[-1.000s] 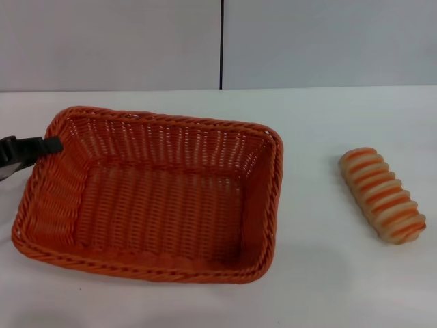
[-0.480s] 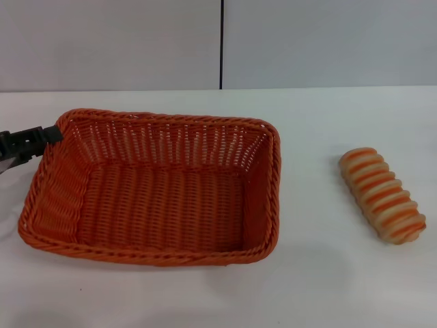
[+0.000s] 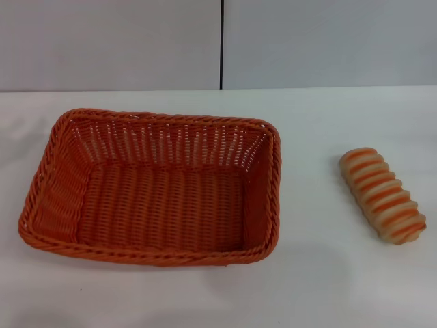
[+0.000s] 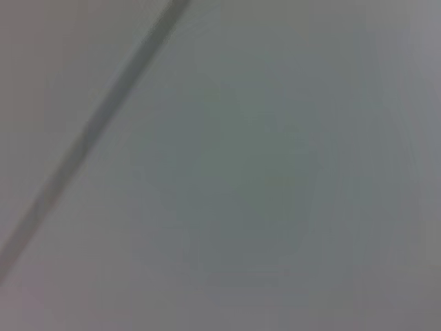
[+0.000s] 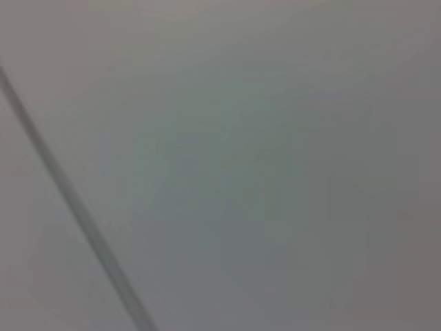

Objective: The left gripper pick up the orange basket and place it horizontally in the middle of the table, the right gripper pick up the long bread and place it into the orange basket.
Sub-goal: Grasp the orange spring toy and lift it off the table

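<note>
The orange basket (image 3: 153, 188) lies flat and empty on the white table (image 3: 314, 287), long side running left to right, left of centre in the head view. The long bread (image 3: 383, 195) rests on the table to the basket's right, apart from it, angled toward the front right. Neither the left gripper nor the right gripper shows in any view. Both wrist views hold only a blurred grey surface crossed by a dark line.
A grey wall (image 3: 109, 41) with a dark vertical seam (image 3: 221, 41) stands behind the table's far edge. Bare tabletop lies between the basket and the bread and along the front.
The left gripper, which held the basket's far left corner, has let go and drawn out of view to the left. The basket settled flat. The bread has not moved.
</note>
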{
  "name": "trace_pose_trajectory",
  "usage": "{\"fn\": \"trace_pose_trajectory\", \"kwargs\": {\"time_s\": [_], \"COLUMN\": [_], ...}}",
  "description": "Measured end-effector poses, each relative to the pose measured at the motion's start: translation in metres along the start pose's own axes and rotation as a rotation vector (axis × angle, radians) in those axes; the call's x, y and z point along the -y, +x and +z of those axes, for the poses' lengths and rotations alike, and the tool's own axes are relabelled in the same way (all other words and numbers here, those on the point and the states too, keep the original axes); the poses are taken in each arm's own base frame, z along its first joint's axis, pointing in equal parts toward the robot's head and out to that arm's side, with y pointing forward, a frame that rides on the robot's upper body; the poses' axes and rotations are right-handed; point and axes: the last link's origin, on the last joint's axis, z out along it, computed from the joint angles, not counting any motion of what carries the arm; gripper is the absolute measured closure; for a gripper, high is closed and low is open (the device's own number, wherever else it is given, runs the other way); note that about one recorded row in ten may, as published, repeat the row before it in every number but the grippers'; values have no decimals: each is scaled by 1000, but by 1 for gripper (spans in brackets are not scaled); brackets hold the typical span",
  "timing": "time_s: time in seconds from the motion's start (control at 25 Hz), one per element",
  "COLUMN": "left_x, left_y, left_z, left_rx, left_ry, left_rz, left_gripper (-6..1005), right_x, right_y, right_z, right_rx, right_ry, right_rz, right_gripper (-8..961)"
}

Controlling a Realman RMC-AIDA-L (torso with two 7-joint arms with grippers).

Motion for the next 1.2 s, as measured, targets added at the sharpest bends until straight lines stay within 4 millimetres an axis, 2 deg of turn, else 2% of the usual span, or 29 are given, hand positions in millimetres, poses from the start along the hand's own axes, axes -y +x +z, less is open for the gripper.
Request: {"fn": "trace_pose_trajectory", "kwargs": {"time_s": [0.04,0.08,0.16,0.24,0.32,0.48,0.6,0.76,0.96,1.2], "left_x": [1,-1,-6,-6,-21,-32,-36,-42,-51,-53], "left_y": [2,4,-1,-1,-16,-32,-37,-44,-54,-59], "left_z": [-2,-7,-8,-8,-10,-12,-11,-4,6,11], "left_rx": [-79,-253,-340,-340,-491,-596,-608,-580,-567,-558], "left_ry": [-15,-42,-64,-64,-124,-140,-153,-196,-243,-249], "left_rz": [27,119,181,181,320,407,431,402,379,381], "left_gripper": [385,386,388,390,392,395,397,397,397,396], "right_x": [0,-3,-12,-25,-38,-68,-87,-110,-145,-167], "right_y": [0,-2,-6,-12,-16,-26,-33,-31,-6,16], "right_z": [0,5,16,26,34,45,55,71,86,88], "right_rx": [0,-44,-154,-279,-409,-645,-814,-1004,-1180,-1347], "right_ry": [0,-37,-140,-248,-335,-478,-550,-575,-590,-588], "right_rz": [0,4,-8,-43,-83,-160,-198,-243,-373,-473], "right_gripper": [353,348,339,331,322,304,291,274,252,231]}}
